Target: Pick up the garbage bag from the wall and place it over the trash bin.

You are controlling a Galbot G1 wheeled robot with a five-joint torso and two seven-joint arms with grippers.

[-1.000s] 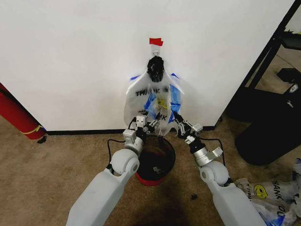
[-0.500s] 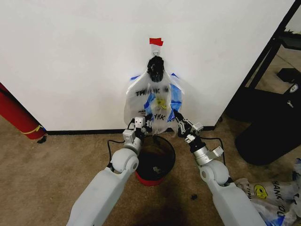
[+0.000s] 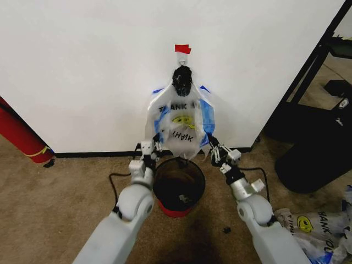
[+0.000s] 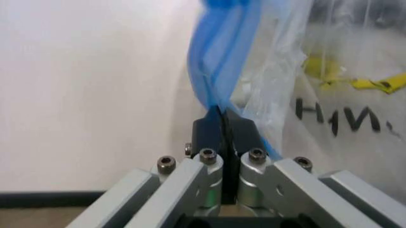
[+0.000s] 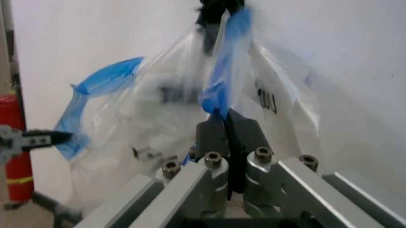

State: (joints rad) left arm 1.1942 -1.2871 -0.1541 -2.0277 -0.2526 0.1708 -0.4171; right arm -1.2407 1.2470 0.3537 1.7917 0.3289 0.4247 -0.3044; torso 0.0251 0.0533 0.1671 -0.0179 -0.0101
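Garbage bag [image 3: 181, 124]: you are looking at it hanging against the wall [image 3: 88, 71], its knotted black top sitting just under a small piece of red tape [image 3: 182, 49]. The "THANK" print and yellow smiley are facing you, and the blue tape patches are running down both of its side edges. Its lower part is spreading out between your two pincers, directly above the trash bin [image 3: 179, 184].

Left pincer [image 3: 149, 148]: you are holding it at the bag's lower left edge, just above the bin's rim. In the left wrist view its fingers [image 4: 209, 130] are pressing together on the blue-taped edge of the bag [image 4: 219, 61], with the plastic rising straight out from between them.

Right pincer [image 3: 214, 149]: you are holding it at the bag's lower right edge, level with the other one. In the right wrist view its fingers [image 5: 244, 137] are pinching a blue tape patch, and the left pincer [image 5: 38, 138] is showing farther off, gripping the opposite blue corner.

Trash bin: it is standing on the carpet [image 3: 55, 198] against the wall's black baseboard, its mouth open beneath the bag.

Surroundings: a red cylinder [image 3: 19, 132] is leaning at the left, and more printed bags [image 3: 313, 225] are lying on the carpet at the right.
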